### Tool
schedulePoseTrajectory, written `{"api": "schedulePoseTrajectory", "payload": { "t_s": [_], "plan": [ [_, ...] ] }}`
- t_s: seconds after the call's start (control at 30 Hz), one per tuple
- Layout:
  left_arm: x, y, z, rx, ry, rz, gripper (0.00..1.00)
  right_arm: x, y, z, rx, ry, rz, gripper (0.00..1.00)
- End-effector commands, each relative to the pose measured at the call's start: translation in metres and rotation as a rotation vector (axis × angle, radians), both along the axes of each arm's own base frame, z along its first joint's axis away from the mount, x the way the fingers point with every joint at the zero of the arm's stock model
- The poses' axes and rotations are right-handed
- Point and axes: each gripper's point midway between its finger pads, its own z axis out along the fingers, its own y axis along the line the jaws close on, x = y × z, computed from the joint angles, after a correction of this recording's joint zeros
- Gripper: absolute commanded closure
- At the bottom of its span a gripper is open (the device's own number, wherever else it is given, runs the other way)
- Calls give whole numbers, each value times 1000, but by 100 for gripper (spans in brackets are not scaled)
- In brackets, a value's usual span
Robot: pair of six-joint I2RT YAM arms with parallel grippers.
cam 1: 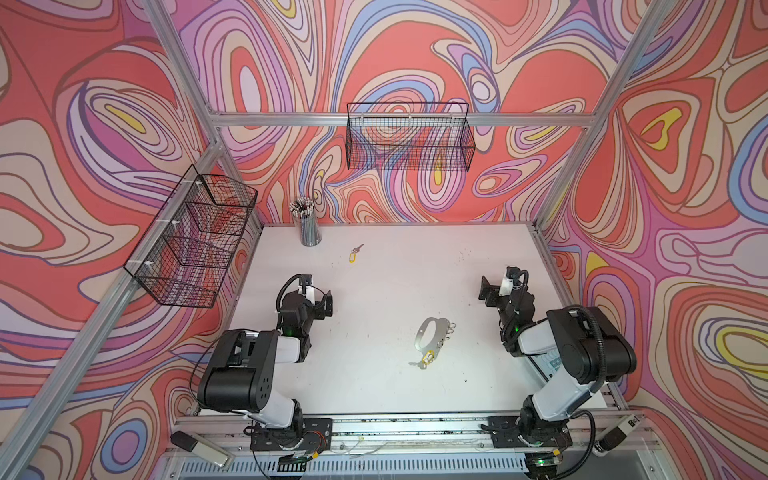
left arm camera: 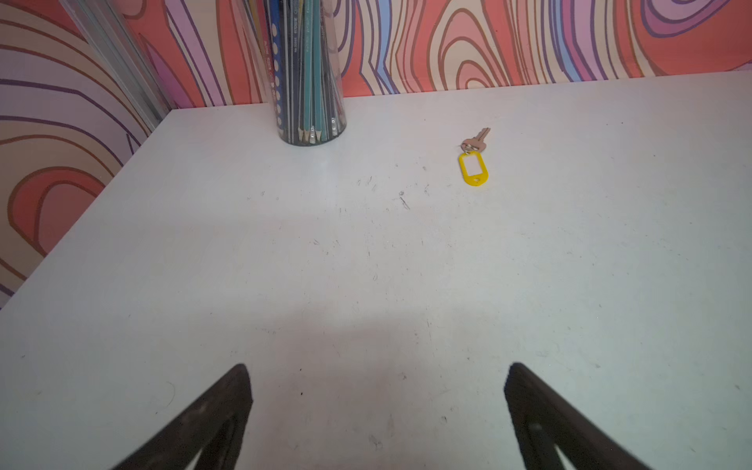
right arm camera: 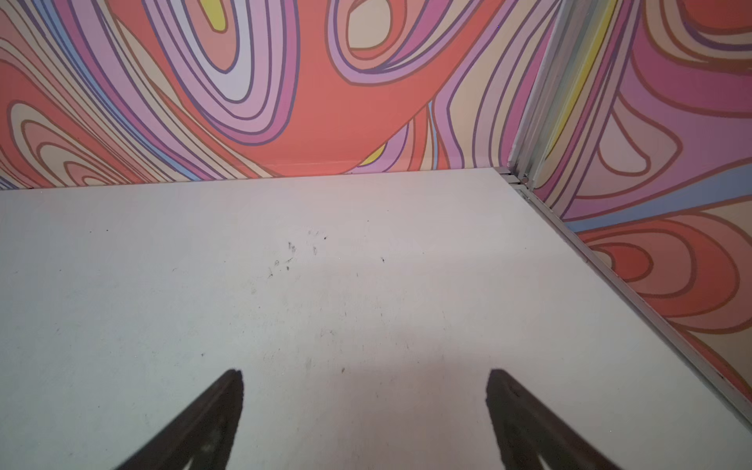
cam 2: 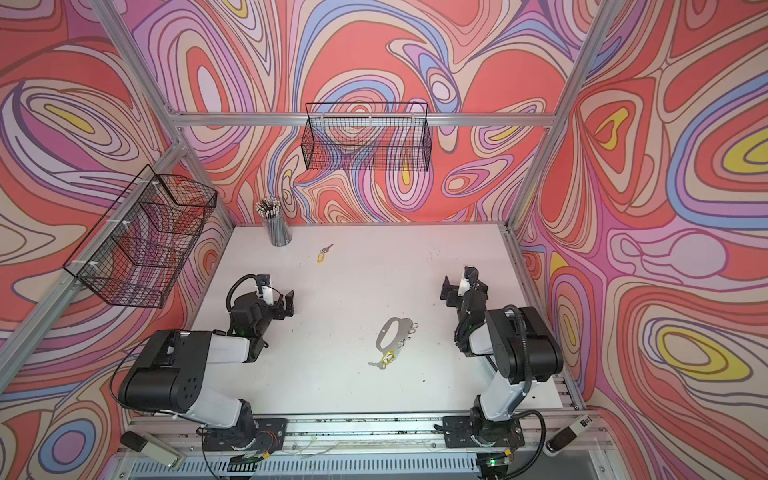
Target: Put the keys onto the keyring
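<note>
left gripper (left arm camera: 378, 366): spread as wide as can be, nothing between the fingers (left arm camera: 224, 407), hanging above the bare white table (cam 1: 374, 395). right gripper (right arm camera: 364, 371): the same, wide apart and empty. far key (left arm camera: 473, 167) with its yellow tag: flat on the table, well ahead of the left jaws and a little off their centre line toward the robot's right, with the pencil cup (left arm camera: 309, 81) ahead on the other side. keyring (cam 1: 439, 334): flat on the table, behind the right jaws and in toward the middle, out of sight of that wrist camera. near key (cam 1: 428, 356): touching the keyring's nearer end, hooked on or merely lying against it, cannot tell. likely first move: reach forward with the left jaws for the far key. plenty to go wrong: a thin key lying flat, so fingertips scraping the table or skating the key away instead of pinching it; a grip on the tag alone, leaving the key dangling and swinging at the tiny wire rings; a wide sweep while open, knocking the pencil cup; a loose plate sliding under any push unless pinned by the right jaws; a near key wrongly taken as done, if only resting there
</note>
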Motion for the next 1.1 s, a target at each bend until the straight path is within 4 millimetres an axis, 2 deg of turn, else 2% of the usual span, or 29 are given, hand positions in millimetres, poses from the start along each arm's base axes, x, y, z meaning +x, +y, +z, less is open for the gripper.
{"api": "schedulePoseTrajectory", "payload": {
  "t_s": [0.0,0.13,0.3,0.83,0.9,0.97,1.07],
  "plan": [
    [4,-1,7,8,-25,-9,0,2,-2,2,-2,-5,-11,2],
    [5,-1,8,10,-25,-9,0,3,-1,2,-2,-6,-8,2],
    [8,11,6,8,-7,66,0,3,-1,2,-2,-6,-8,2],
    [8,10,7,7,-9,62,0,2,-2,2,3,-6,-12,2],
    [8,4,9,9,-11,25,0,1,-4,3,1,-11,-24,2],
    [8,1,13,9,2,4,0,-4,-9,7,9,-35,-56,2],
    [9,11,27,10,21,68,0,-12,-12,22,9,-76,-67,2]
  ]
}}
